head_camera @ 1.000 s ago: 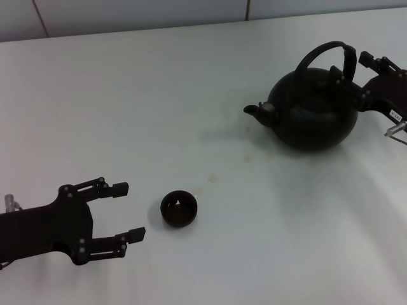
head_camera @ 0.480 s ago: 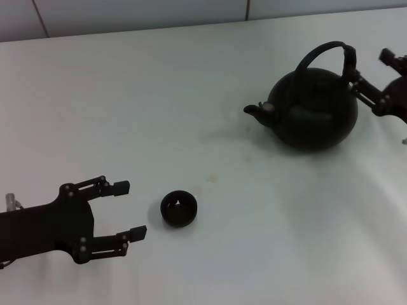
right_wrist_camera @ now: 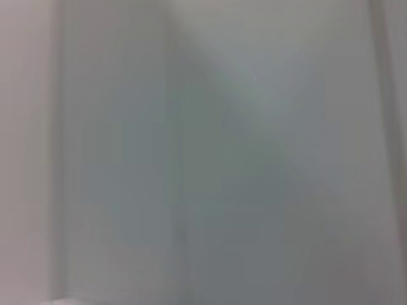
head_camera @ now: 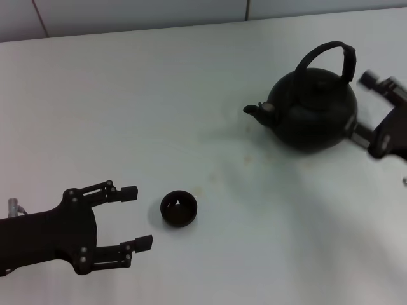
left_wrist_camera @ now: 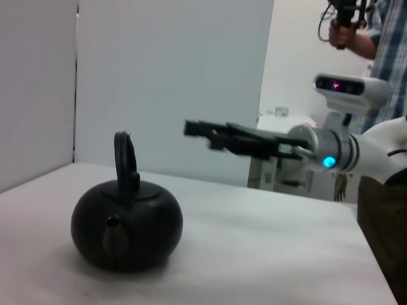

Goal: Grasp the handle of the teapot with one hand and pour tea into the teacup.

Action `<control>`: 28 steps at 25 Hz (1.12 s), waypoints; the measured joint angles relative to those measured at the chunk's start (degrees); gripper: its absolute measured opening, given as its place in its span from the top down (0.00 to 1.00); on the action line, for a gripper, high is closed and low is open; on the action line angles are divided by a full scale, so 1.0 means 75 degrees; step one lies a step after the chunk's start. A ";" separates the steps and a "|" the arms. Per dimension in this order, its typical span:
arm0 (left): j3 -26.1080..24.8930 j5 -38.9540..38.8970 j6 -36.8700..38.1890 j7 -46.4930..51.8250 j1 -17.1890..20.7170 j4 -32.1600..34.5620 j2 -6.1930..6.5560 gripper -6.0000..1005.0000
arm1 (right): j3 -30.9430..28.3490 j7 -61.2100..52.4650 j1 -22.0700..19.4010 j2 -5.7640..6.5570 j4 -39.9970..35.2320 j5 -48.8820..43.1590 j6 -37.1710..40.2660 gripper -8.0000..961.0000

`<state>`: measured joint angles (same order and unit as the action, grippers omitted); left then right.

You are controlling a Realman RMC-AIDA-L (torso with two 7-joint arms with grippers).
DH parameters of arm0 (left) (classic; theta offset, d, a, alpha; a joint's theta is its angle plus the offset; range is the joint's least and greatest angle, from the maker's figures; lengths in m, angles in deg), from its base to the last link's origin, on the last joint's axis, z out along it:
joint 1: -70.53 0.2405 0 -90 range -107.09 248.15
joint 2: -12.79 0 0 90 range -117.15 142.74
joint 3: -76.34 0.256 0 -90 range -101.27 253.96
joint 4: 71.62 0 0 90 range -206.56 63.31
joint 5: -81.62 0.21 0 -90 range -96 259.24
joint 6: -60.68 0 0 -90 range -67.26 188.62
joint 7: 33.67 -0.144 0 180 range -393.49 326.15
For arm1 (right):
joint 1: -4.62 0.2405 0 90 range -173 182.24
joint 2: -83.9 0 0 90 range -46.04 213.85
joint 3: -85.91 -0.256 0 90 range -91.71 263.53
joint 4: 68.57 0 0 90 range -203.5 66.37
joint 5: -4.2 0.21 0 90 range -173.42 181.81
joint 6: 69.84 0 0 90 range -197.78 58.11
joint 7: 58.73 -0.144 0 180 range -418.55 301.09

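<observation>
The matte-black teapot point(head_camera: 311, 113) stands on the white table at the far right, its spout pointing left. Its arched handle point(head_camera: 325, 49) stands upright with nothing holding it. In the left wrist view the teapot point(left_wrist_camera: 127, 222) and its handle point(left_wrist_camera: 124, 159) show from the spout side. My right gripper point(head_camera: 364, 105) hangs open just right of the pot, clear of the handle; it shows as the right gripper point(left_wrist_camera: 202, 132) in the left wrist view. The small black teacup point(head_camera: 179, 208) sits near the front. My left gripper point(head_camera: 140, 216) is open a short way left of the cup.
Faint brown stains point(head_camera: 213, 178) mark the table point(head_camera: 127, 114) between cup and pot. A person point(left_wrist_camera: 375, 44) stands behind the robot's body in the left wrist view. The right wrist view shows only a blank pale surface.
My right gripper has drawn back from the handle's thick sleeve and risen. My left gripper has slid a little to the right, nearer the cup.
</observation>
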<state>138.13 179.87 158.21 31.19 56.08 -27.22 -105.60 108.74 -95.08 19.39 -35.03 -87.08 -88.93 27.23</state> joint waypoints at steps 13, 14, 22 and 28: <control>-0.0001 -0.0120 0.0295 -0.0230 0.0113 -0.0140 0.0003 0.19 | 0.0087 -0.0975 -0.0242 -0.0007 -0.1192 -0.2310 0.1690 0.21; -0.0001 -0.0125 0.0314 -0.0238 0.0115 -0.0164 0.0003 0.19 | 0.0087 -0.0838 -0.0316 -0.0029 -0.1165 -0.2323 0.1627 0.21; 0.0002 -0.0129 0.0364 -0.0245 0.0179 -0.0183 0.0001 0.19 | 0.0267 -0.0708 -0.0445 -0.0051 -0.1136 -0.2386 0.1623 0.21; -0.0003 -0.0129 0.0371 -0.0247 0.0184 -0.0183 0.0008 0.19 | 0.0607 -0.0641 -0.0400 -0.0082 -0.1089 -0.2546 0.1368 0.21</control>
<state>138.11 178.90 160.99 29.34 57.46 -28.59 -105.53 113.29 -99.89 16.39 -35.64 -95.25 -108.02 37.49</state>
